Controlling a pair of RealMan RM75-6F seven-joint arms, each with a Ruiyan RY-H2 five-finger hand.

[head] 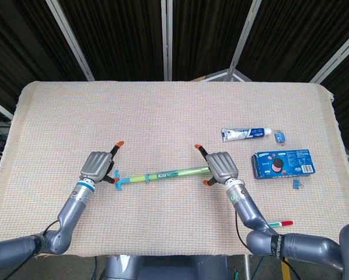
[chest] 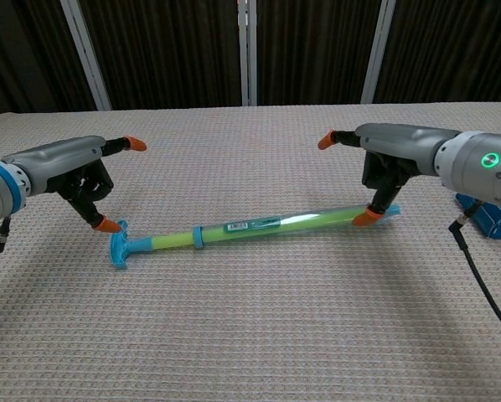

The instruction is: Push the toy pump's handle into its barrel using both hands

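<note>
The toy pump (head: 166, 173) (chest: 267, 224) lies slanted on the table cloth, a clear green barrel with a blue collar. Its blue T-handle (chest: 119, 245) (head: 117, 181) points to my left, with a short length of green rod showing. My left hand (head: 98, 165) (chest: 73, 172) hovers just left of the handle, fingers spread and holding nothing. At the barrel's far end my right hand (head: 222, 167) (chest: 395, 157) is spread too. One orange fingertip (chest: 364, 219) sits against or right beside the barrel end.
To the right lie a toothpaste tube (head: 246, 134), a small blue cap (head: 280, 137), a blue cookie box (head: 283, 163) (chest: 485, 213), a blue clip (head: 295, 185) and a red-tipped pen (head: 278, 224) near the front edge.
</note>
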